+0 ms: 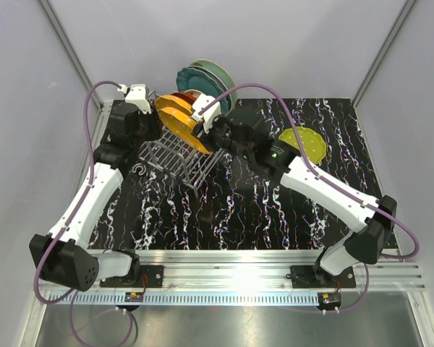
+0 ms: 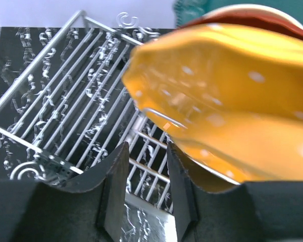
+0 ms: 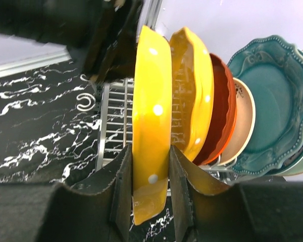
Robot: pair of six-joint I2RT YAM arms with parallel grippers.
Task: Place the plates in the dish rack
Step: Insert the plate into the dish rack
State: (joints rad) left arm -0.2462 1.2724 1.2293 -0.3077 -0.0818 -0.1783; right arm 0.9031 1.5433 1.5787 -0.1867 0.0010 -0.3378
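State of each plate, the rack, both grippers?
dish rack: partly filled.
front orange-yellow plate: upright, gripped, seating unclear.
second orange-yellow plate: upright, racked.
red-orange plate: upright, racked.
cream-centred plate: upright, racked.
dark teal plate: upright, racked.
mint green plate: upright, racked.
lime green plate: flat on table.
left gripper: open, empty.
right gripper: shut on front orange-yellow plate.

This is a robotics lab test cell: two robot arms (image 1: 94,195) are bolted to a slotted aluminium rail (image 1: 239,271), with purple cables (image 1: 90,144) looping off them. Plain grey panels (image 1: 275,43) in metal framing (image 1: 65,43) enclose a black marbled mat (image 1: 260,217). The wire dish rack (image 1: 175,157) and plates (image 1: 177,119) are the only household items.
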